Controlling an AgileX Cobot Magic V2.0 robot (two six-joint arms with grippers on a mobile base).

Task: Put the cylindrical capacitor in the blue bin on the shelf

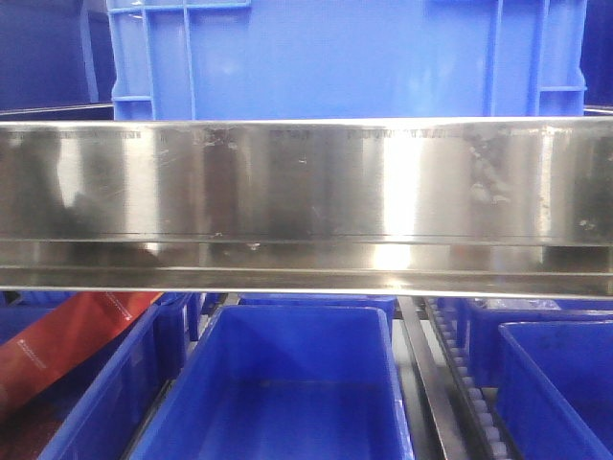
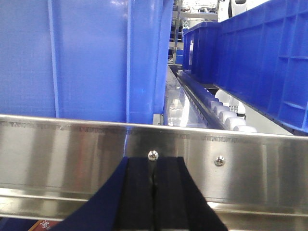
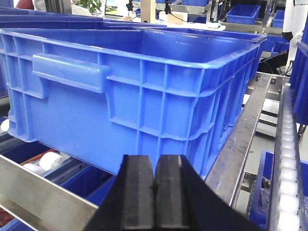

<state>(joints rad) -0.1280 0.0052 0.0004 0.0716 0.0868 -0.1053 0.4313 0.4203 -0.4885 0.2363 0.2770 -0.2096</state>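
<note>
No cylindrical capacitor shows in any view. The shelf's shiny steel front rail [image 1: 306, 182] crosses the front view, with one blue bin [image 1: 335, 57] on the tier above it and another open blue bin [image 1: 287, 350] below. My left gripper [image 2: 153, 161] is shut, pads pressed together with nothing visible between them, right in front of the rail [image 2: 72, 149] and below a blue bin [image 2: 86, 57]. My right gripper [image 3: 154, 159] is shut too, nothing visible in it, facing the side wall of a large blue bin [image 3: 120, 86] above a rail [image 3: 43, 192].
More blue bins stand at the lower right [image 1: 556, 383] and to the right in the left wrist view [image 2: 260, 62]. Roller tracks [image 2: 216, 108] [image 3: 288, 159] and a steel divider [image 3: 240, 139] run between rows. A red strip [image 1: 67, 340] lies at the lower left.
</note>
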